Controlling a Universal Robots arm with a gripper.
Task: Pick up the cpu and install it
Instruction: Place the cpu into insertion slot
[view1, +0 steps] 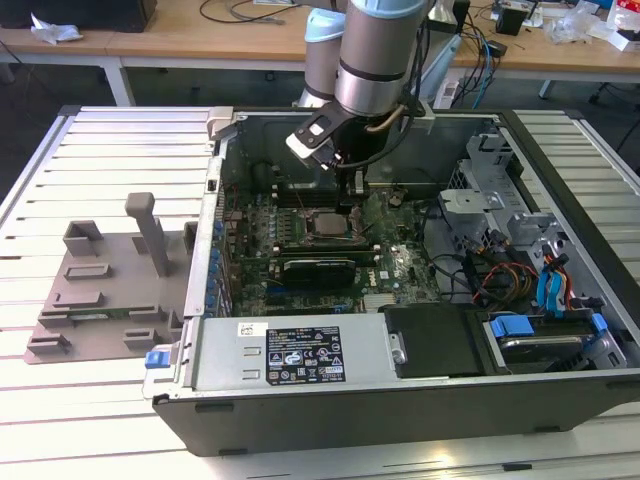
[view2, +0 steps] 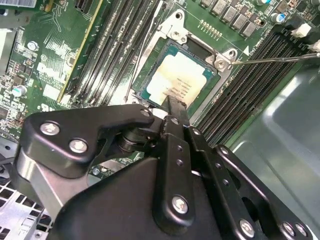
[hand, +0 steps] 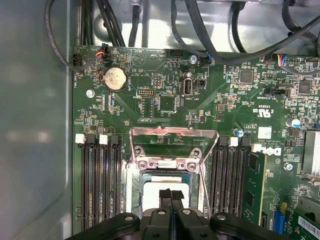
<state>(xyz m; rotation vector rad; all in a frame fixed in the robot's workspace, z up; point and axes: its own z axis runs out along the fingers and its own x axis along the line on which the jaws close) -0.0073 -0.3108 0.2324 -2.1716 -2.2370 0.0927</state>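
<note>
Inside the open computer case (view1: 420, 410), the gripper (hand: 171, 194), fingers pinched together, hangs just over the cpu (hand: 161, 182) lying flat in its socket (hand: 134, 187); any push is best gentle, straight down, keeping the chip square.

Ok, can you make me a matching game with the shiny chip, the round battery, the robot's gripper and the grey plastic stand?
Things:
1. cpu
2. round battery
3. gripper
4. grey stand

Places:
A. outside the computer case, on the exterior view's left
B. lying flat in the socket
C. silver, on the green board
D. right over the cpu

Pairs: 1-B, 2-C, 3-D, 4-A
</note>
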